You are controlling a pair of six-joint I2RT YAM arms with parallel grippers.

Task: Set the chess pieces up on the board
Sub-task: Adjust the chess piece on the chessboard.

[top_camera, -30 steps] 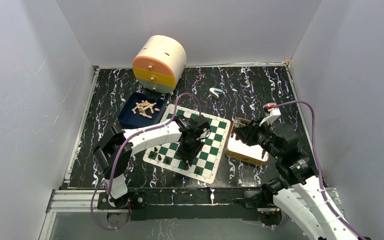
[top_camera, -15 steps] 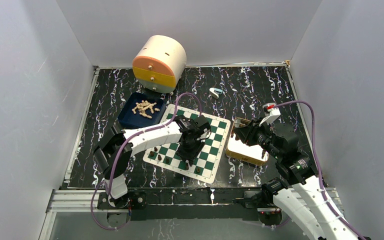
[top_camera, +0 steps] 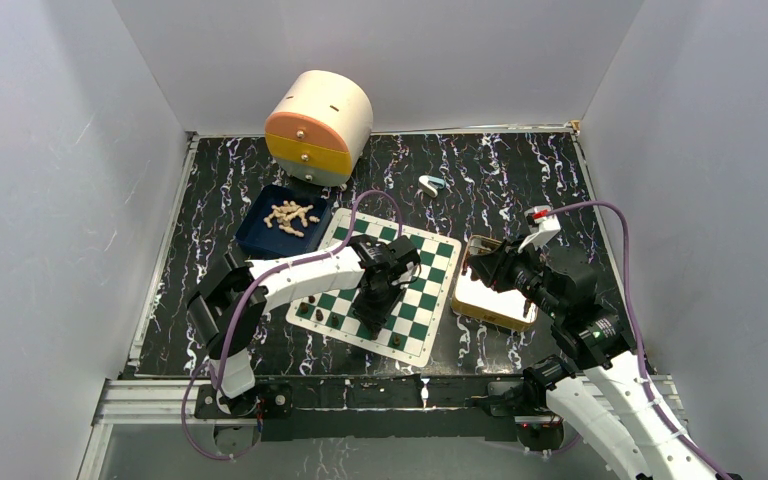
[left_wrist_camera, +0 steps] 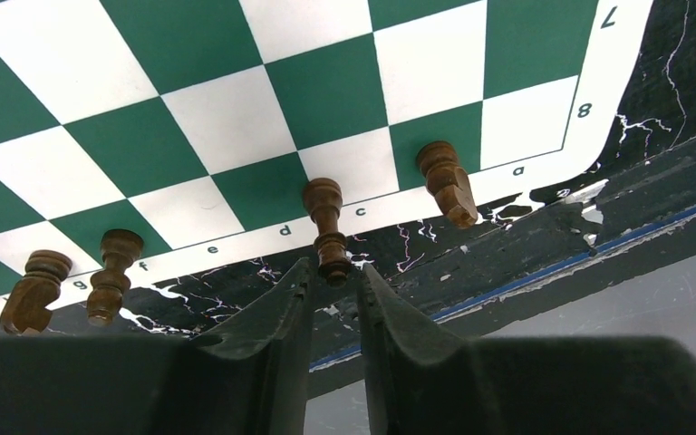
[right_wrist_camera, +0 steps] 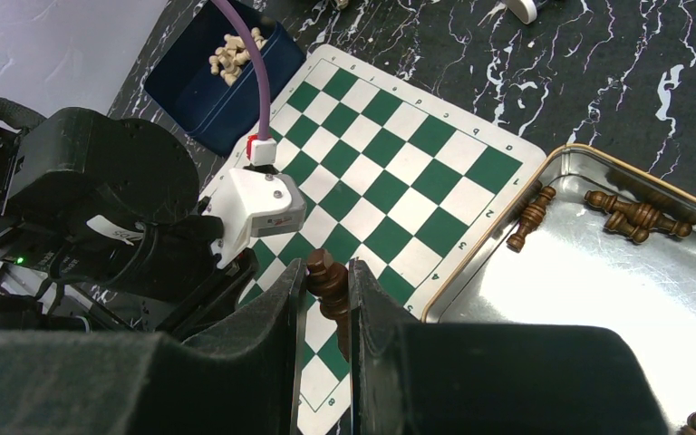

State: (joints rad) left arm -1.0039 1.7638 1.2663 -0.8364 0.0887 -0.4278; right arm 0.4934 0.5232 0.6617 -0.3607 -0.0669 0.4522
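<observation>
The green and white board [top_camera: 430,262] lies mid-table. Several dark brown chess pieces [left_wrist_camera: 109,272] stand along its near edge. My left gripper [top_camera: 375,305] hangs low over that row. In the left wrist view its jaws [left_wrist_camera: 335,275] are narrowly open, with the head of one standing piece [left_wrist_camera: 324,213] at their tips and a thin gap on the right side. My right gripper [right_wrist_camera: 327,268] is shut on a dark brown piece [right_wrist_camera: 333,294], held above the board's right edge [right_wrist_camera: 471,163]. In the top view it [top_camera: 475,268] is beside the tray.
A silver tray [top_camera: 490,300] right of the board holds more dark pieces [right_wrist_camera: 634,213]. A blue tray [top_camera: 255,235] with beige pieces [top_camera: 290,214] sits behind the board's left corner. A round cream and orange drawer box [top_camera: 318,125] stands at the back. A small white and blue object [top_camera: 430,184] lies behind the board.
My left gripper has shifted slightly toward the near edge and left over the near row, with its jaws a little narrower now. The right arm and its piece have not moved.
</observation>
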